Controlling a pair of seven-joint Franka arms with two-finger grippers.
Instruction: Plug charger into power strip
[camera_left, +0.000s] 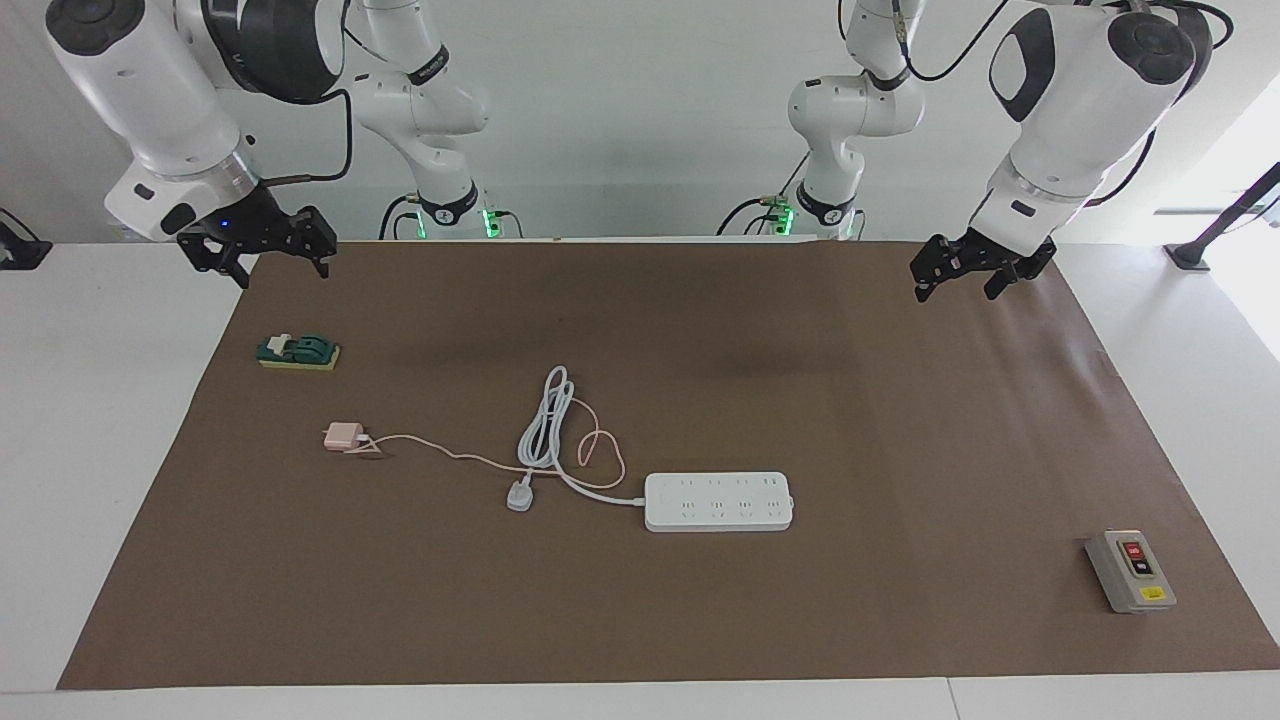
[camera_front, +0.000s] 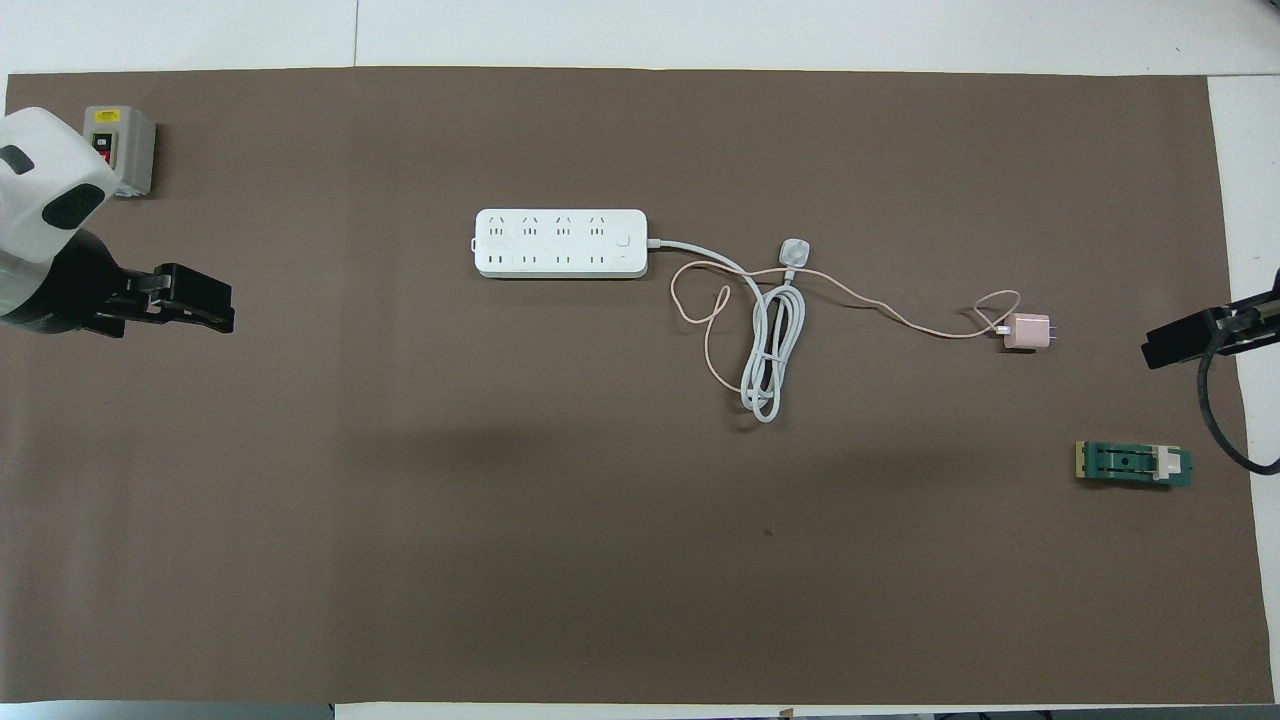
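The charger (camera_left: 341, 436) is seen unplugged on the mat (camera_left: 900, 420), apart from the power strip (camera_left: 718, 501), while the left gripper (camera_left: 975, 268) and right gripper (camera_left: 262, 252) are held spread and empty above the mat's left and right ends.

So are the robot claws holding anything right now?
Left claw: open, holding nothing, over the mat.
Right claw: open, holding nothing, over the mat's edge.

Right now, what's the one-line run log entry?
charger: on mat, unplugged | power strip: sockets empty | left end effector: open, raised | right end effector: open, raised
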